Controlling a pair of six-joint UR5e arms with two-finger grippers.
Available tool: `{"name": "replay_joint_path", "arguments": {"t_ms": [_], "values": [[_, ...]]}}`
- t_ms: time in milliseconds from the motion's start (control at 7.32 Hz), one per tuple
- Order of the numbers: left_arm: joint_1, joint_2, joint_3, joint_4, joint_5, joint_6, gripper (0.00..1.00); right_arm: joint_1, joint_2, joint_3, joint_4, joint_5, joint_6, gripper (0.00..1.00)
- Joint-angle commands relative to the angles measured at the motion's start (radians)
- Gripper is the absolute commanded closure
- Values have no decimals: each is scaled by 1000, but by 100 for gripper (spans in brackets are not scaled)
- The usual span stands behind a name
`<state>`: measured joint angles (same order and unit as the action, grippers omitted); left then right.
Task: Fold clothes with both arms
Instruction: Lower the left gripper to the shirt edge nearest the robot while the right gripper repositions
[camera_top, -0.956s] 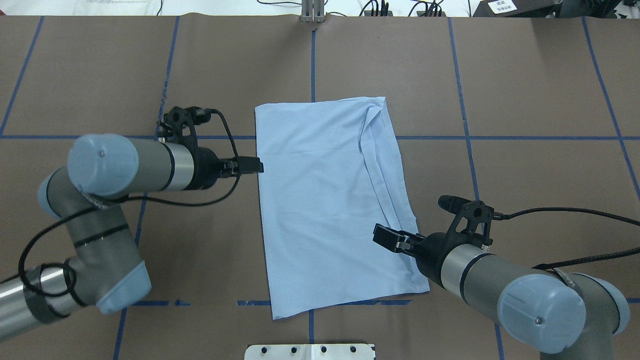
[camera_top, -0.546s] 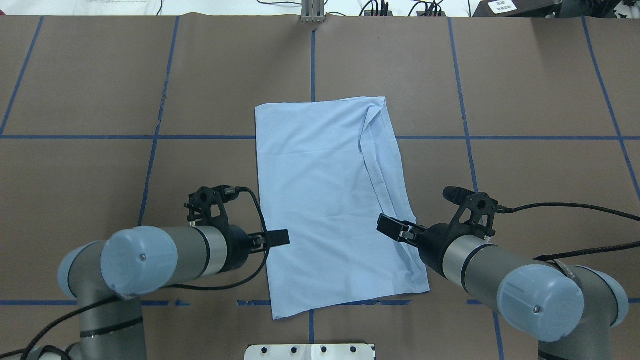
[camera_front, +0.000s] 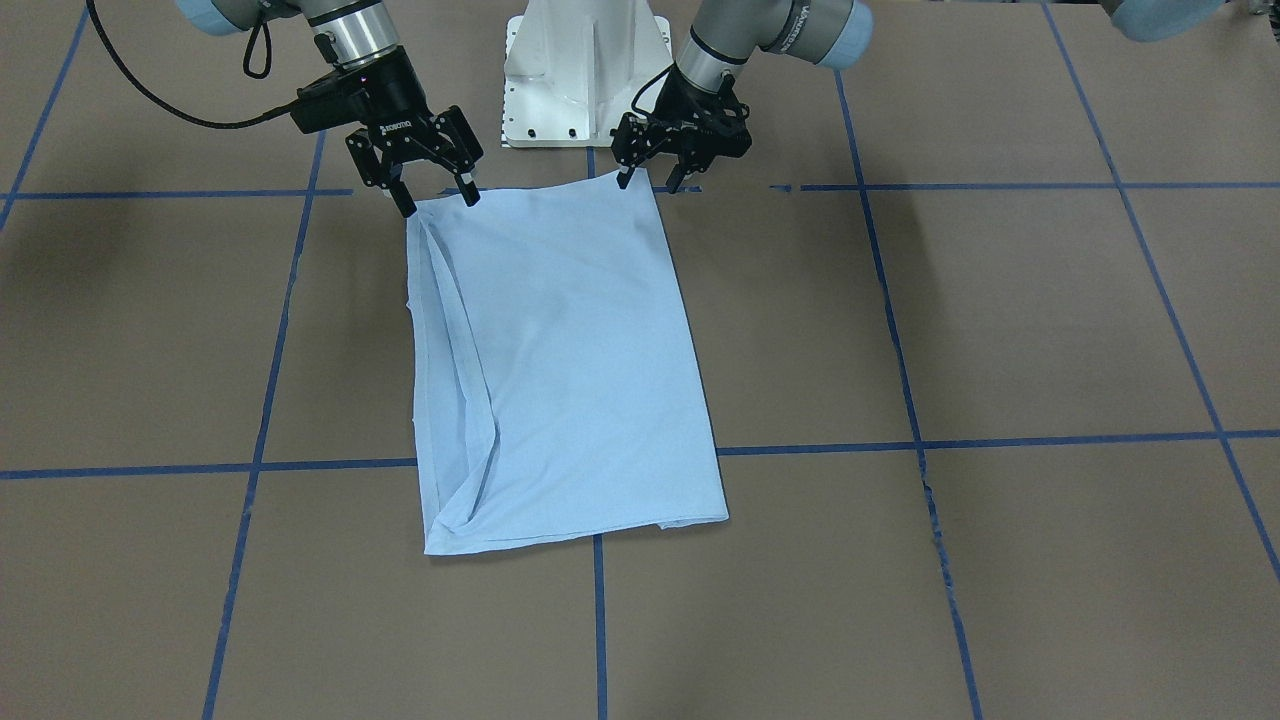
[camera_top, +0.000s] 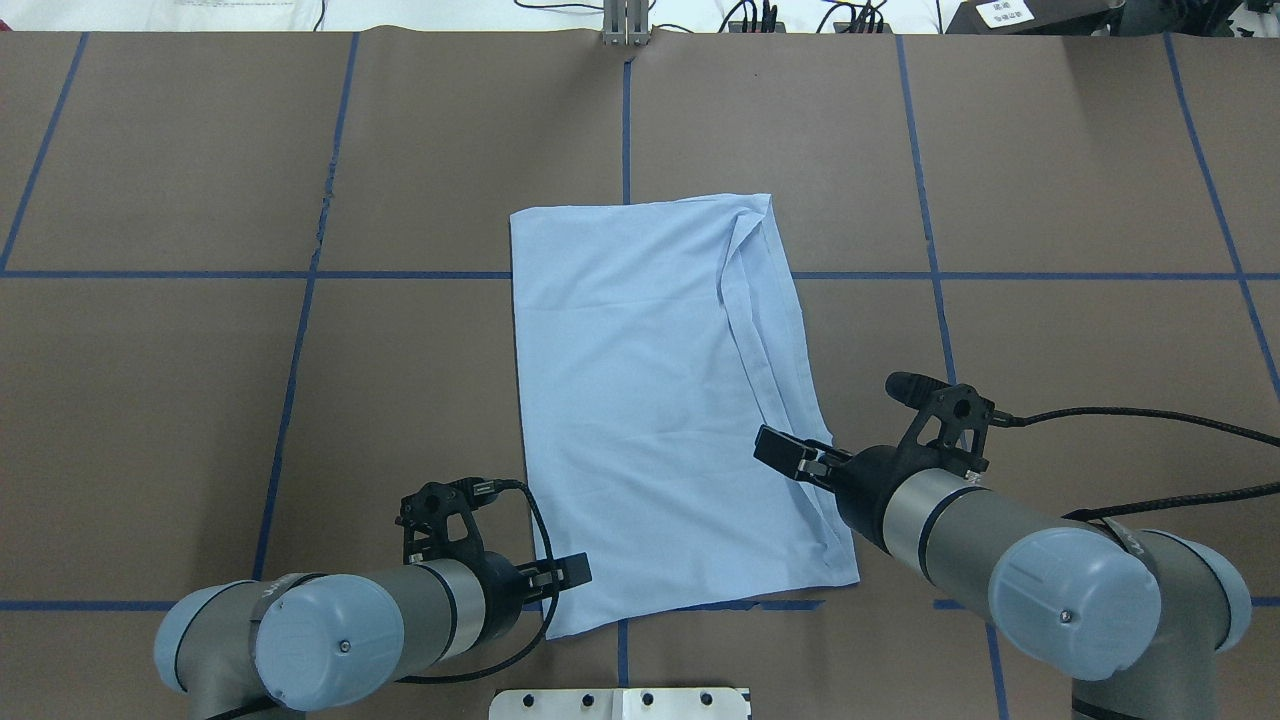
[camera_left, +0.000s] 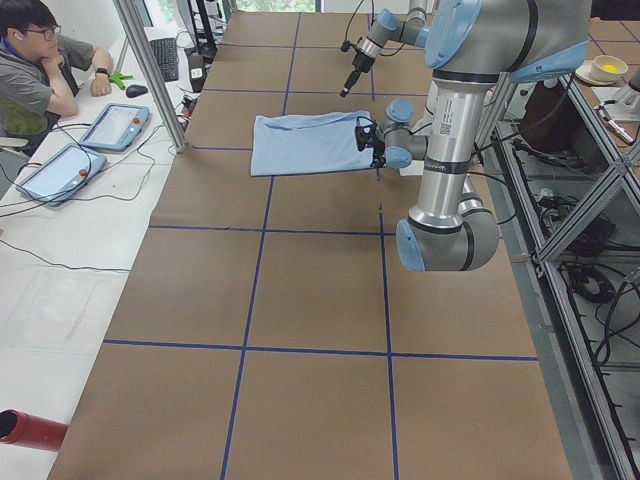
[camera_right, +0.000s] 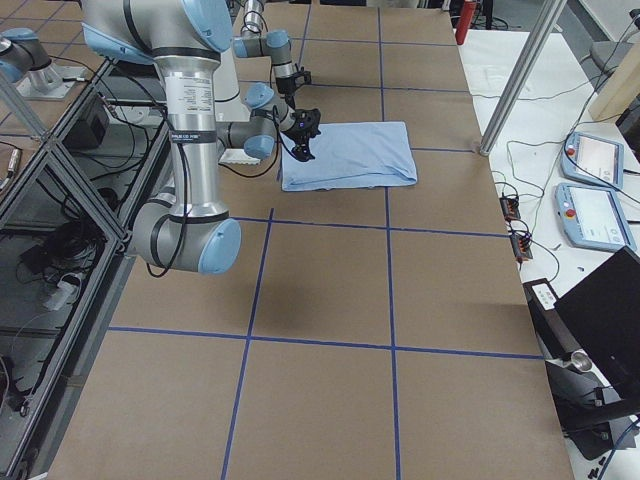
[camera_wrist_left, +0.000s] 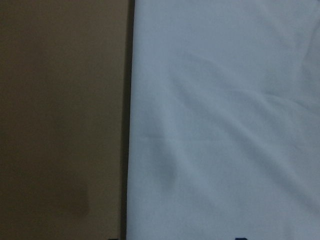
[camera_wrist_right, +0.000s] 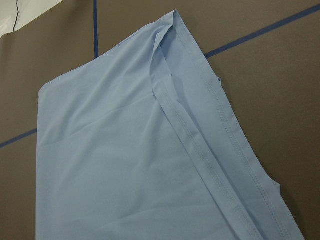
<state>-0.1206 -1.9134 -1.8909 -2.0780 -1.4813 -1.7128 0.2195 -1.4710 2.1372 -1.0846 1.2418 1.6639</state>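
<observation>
**A:** Where is the shirt (camera_top: 650, 400) lying?

**B:** You are looking at it lying flat in the middle of the table (camera_top: 200, 400). It is folded into a long rectangle running away from the robot. A stitched, hemmed fold is running down its right side, and the rest is lying smooth.

**A:** And what are the pincers doing?

**B:** The left pincer (camera_front: 648, 183) is hanging at the shirt's near left corner with its jaws standing apart. One fingertip is sitting right at the corner, and it is gripping nothing. The right pincer (camera_front: 436, 200) is hanging at the near right corner with its jaws spread wide astride the hemmed edge. It too is holding nothing. Neither one's fingertips are touching the cloth.

**A:** What is lying around them?

**B:** Blue tape lines (camera_top: 300, 275) are crossing the brown table in a grid, and one is passing under the shirt. The white base (camera_front: 585, 70) is standing just behind the shirt's near edge, between the two arms.
</observation>
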Motion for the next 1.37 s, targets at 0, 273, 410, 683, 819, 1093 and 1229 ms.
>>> {"name": "replay_joint_path", "arguments": {"t_ms": [0,273,410,683,819,1093,1229], "values": [[15,-4,9,1,3,-13,18,0,3,-6,0,-1,0,0],[18,-13,13,1,3,-15,27,-2,3,-8,0,-1,0,0],[19,-16,13,-1,1,-15,27,-2,3,-8,0,-1,0,0],[24,-18,29,-2,1,-15,27,-2,5,-8,0,-1,0,0],[24,-18,30,-2,1,-15,27,-2,5,-8,0,-1,0,0],[24,-19,32,-2,1,-15,27,-2,5,-8,0,-1,0,0],[25,-22,32,-2,1,-15,28,-2,5,-8,0,-1,0,0]]}}
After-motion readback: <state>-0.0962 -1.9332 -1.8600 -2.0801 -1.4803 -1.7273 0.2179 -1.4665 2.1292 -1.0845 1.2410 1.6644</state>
